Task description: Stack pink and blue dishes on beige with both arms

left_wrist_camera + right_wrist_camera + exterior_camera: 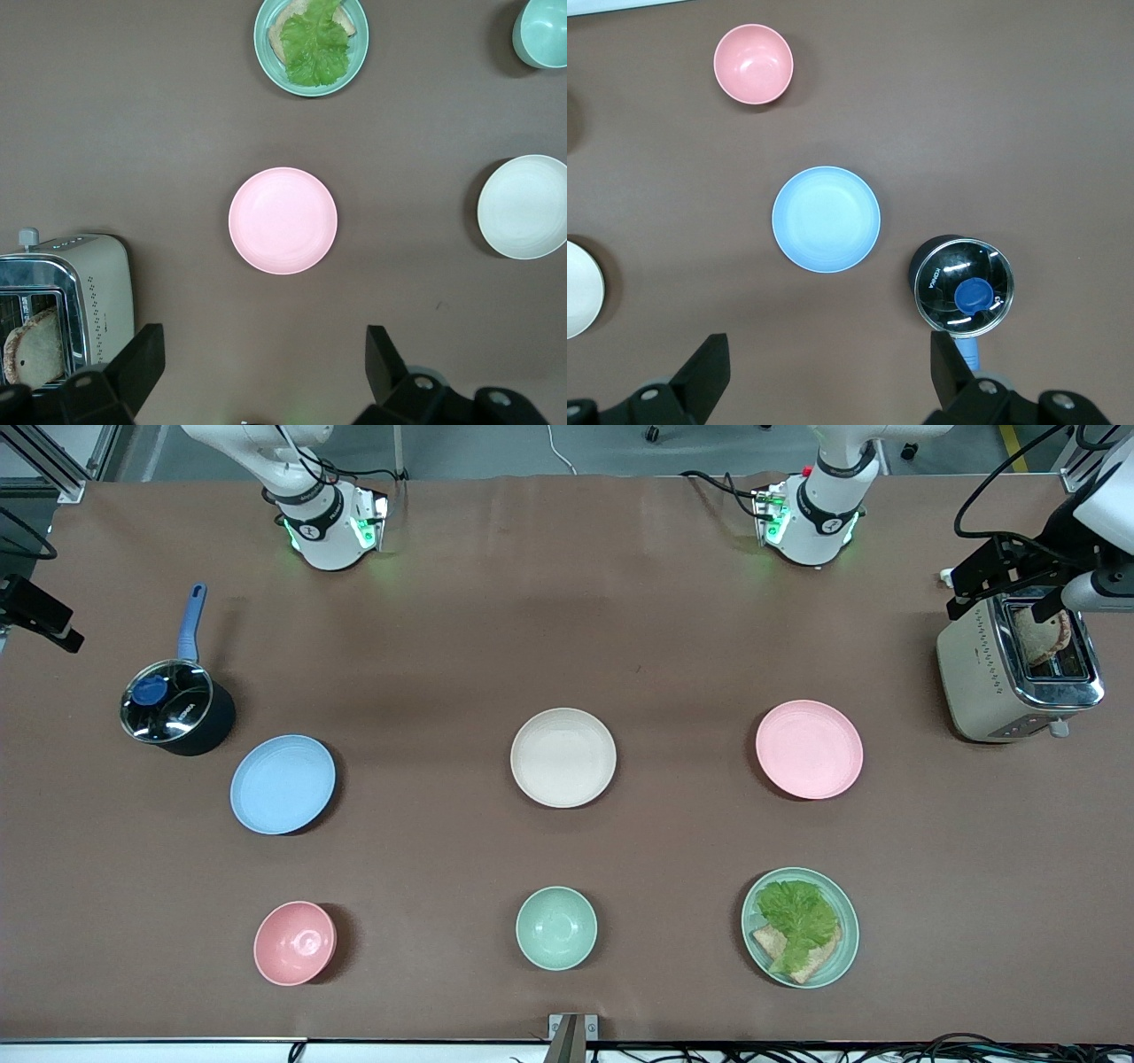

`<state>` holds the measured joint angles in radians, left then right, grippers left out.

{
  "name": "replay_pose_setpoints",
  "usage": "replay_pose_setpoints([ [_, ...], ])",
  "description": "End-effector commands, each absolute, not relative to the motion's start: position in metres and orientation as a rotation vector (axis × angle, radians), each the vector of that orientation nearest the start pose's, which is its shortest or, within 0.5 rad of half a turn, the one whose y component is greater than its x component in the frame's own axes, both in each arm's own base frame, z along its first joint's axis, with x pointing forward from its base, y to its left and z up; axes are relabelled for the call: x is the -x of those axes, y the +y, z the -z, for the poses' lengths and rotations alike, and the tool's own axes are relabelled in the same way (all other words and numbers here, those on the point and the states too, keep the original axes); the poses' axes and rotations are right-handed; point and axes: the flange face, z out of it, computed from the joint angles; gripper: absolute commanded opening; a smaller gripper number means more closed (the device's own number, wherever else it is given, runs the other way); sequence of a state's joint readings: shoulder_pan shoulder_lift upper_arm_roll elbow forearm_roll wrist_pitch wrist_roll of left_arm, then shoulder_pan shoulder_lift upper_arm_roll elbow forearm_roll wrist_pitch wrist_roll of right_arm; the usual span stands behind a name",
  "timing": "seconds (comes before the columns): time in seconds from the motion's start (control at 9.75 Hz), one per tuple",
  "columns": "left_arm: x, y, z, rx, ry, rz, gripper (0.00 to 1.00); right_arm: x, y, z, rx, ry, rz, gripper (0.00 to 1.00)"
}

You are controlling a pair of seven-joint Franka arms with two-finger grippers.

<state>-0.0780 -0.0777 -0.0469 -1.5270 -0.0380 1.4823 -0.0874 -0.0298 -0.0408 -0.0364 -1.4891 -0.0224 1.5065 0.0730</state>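
The beige plate (563,757) lies at the table's middle and also shows in the left wrist view (524,206). The pink plate (809,748) lies beside it toward the left arm's end, and the blue plate (283,784) lies toward the right arm's end. All three are bare and apart. My left gripper (261,341) hangs open high over the table near the pink plate (283,220), holding nothing. My right gripper (828,350) hangs open high over the table near the blue plate (826,219), also holding nothing.
A toaster (1019,669) with bread stands at the left arm's end. A lidded pot (175,708) with a blue handle stands next to the blue plate. Nearer the front camera sit a pink bowl (294,942), a mint bowl (555,927) and a mint plate (837,921) with lettuce and bread.
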Motion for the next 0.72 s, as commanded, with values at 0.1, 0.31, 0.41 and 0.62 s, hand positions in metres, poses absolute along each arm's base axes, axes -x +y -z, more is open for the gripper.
replay_pose_setpoints([
  [0.1,-0.517,-0.07,-0.664,3.16,0.049,0.014,1.0,-0.533,-0.037,-0.681,3.138,0.213,0.087,1.0],
  [0.31,-0.526,-0.054,-0.656,3.189,0.033,-0.009,1.0,-0.534,-0.037,-0.68,3.138,0.213,0.084,1.0],
  [0.41,-0.533,-0.046,-0.647,3.202,0.013,-0.024,1.0,-0.533,-0.037,-0.681,3.138,0.213,0.087,1.0],
  [0.62,-0.559,-0.028,-0.603,3.199,-0.027,-0.068,0.98,-0.535,-0.038,-0.679,3.141,0.199,0.087,1.0],
])
